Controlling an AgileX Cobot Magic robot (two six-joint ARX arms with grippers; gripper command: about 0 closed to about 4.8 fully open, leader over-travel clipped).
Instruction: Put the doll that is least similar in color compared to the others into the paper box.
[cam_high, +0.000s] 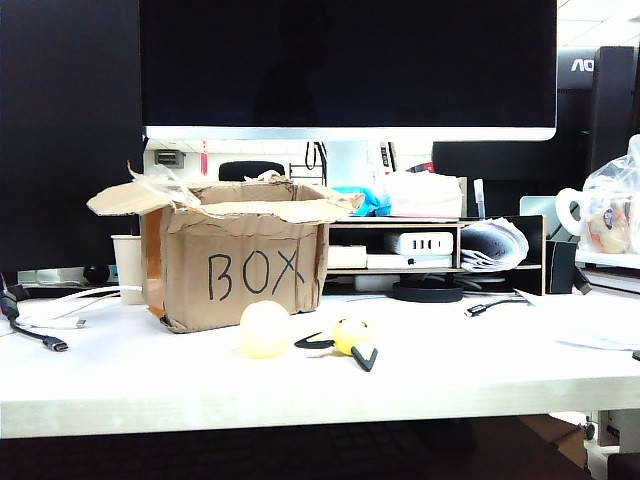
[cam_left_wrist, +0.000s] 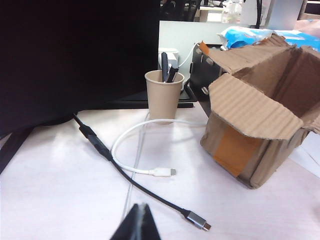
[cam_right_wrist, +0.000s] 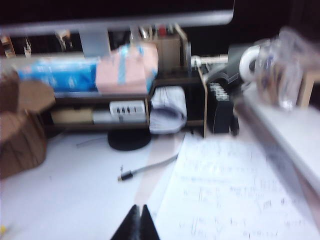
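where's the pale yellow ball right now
In the exterior view the pale yellow ball sits on the table left of centre, just before the paper box, with the bright yellow toy to its right.

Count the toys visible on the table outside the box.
2: a pale yellow ball in front of the box, and a yellow-black toy beside it. Another may be hidden inside the box.

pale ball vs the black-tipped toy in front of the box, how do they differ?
The pale yellow ball is round, smooth and plain; the bright yellow toy is smaller, with black pointed parts sticking out. The ball sits below the "BOX" lettering on the paper box; the toy lies to the right, near the box's corner. Both are yellow and rest on the table.
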